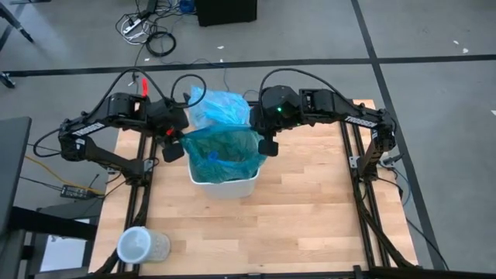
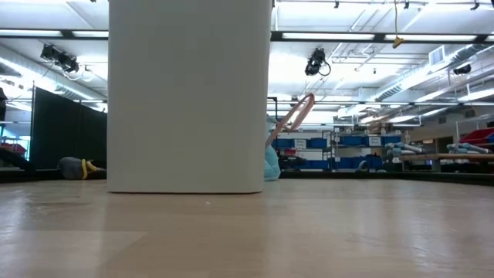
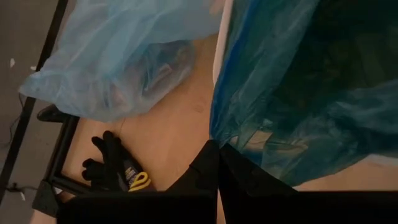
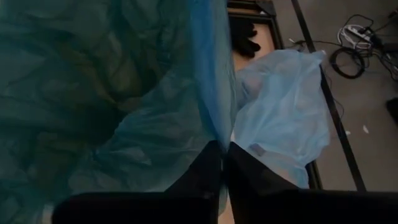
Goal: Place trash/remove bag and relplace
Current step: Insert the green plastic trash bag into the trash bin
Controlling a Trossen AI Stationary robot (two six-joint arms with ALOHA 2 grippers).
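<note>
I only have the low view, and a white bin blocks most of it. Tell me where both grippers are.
Observer: The left gripper is at the left rim of the white bin, and the right gripper is at its right rim.
Operator: Report what the right one is doing.
Observer: It is shut on the edge of the teal bag that lines the bin.
Operator: Find the light-blue bag for me.
Observer: The light-blue bag lies bunched on the table just behind the bin, between the two arms.
</note>
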